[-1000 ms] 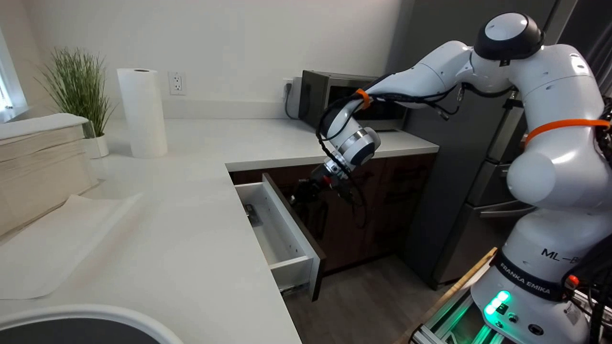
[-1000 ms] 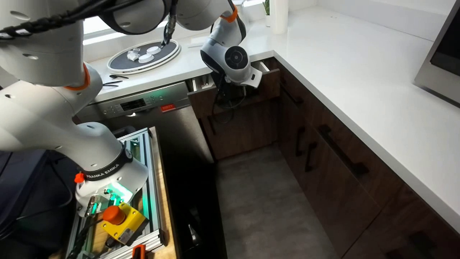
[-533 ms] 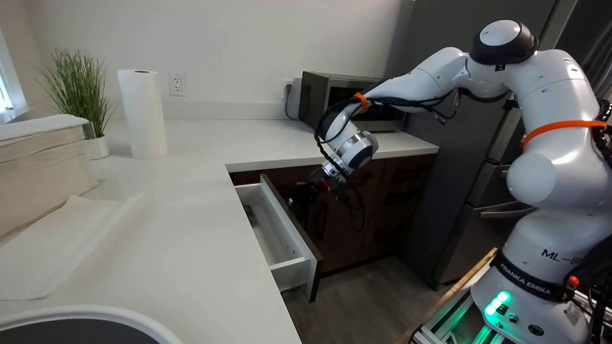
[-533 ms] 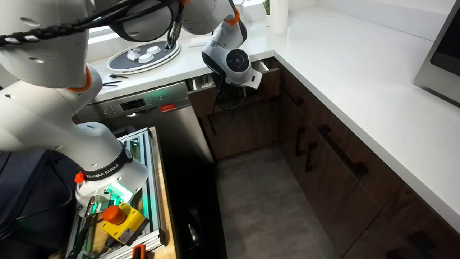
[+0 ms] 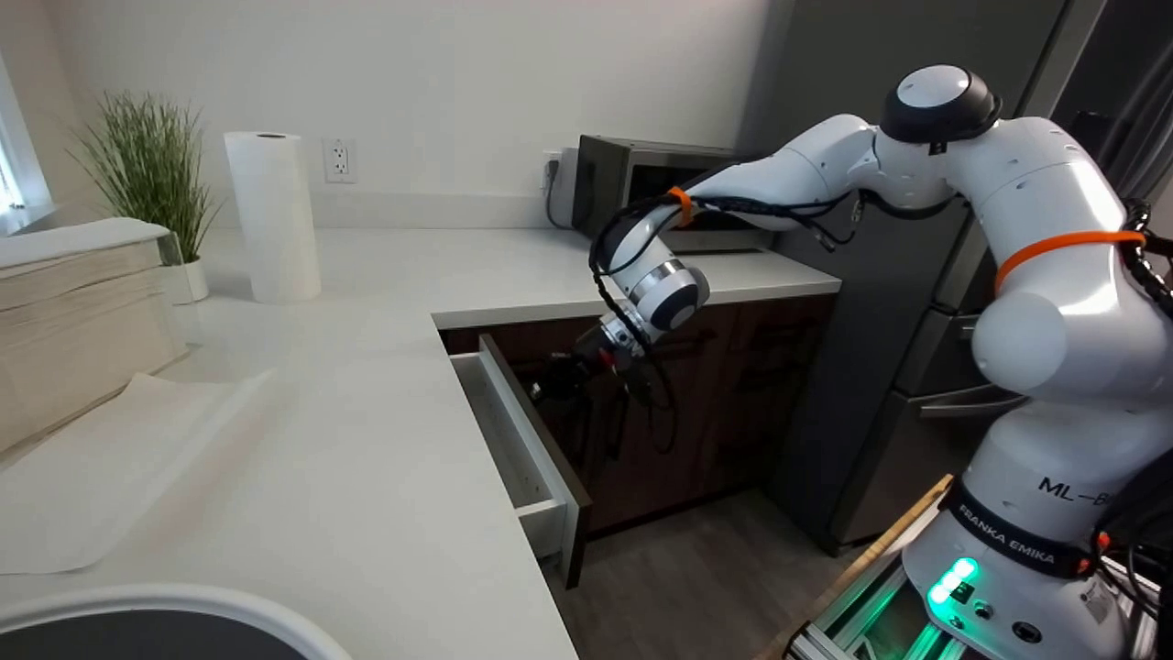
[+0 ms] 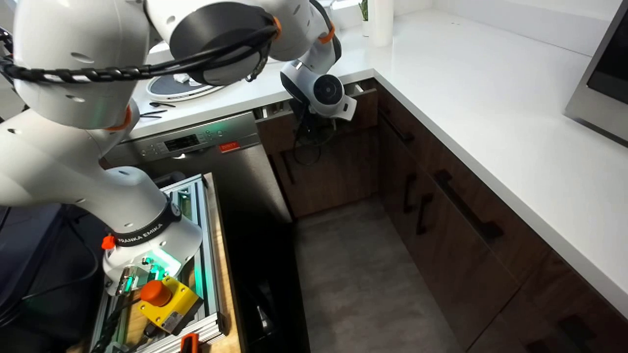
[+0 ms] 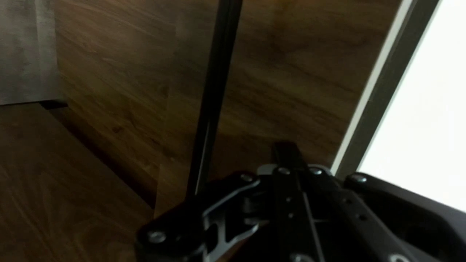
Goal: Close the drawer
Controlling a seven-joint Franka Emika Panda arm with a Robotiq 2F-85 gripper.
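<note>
The drawer stands partly open under the counter corner. Its white inner box (image 5: 499, 440) and dark brown front panel (image 5: 550, 477) show in an exterior view. In the other view from outside, the panel (image 6: 274, 133) is partly hidden behind the arm. My gripper (image 5: 536, 391) is at the panel's outer face, toward its far end. In the wrist view, the gripper's (image 7: 287, 151) fingers are together with nothing between them, and their tips appear against the brown panel (image 7: 291, 91). A long dark bar (image 7: 214, 91), seemingly the handle, runs left of the fingers.
The white countertop (image 5: 367, 440) overhangs the drawer. Brown cabinets with dark handles (image 6: 466, 206) stand at right angles to it. A dishwasher (image 6: 230, 166) adjoins the drawer. A paper towel roll (image 5: 272, 220) and a microwave (image 5: 678, 192) stand on the counter.
The drawer has slid further in under the counter, and less of its inside shows. My gripper has moved the same way with the panel. The dark item inside is now hidden.
</note>
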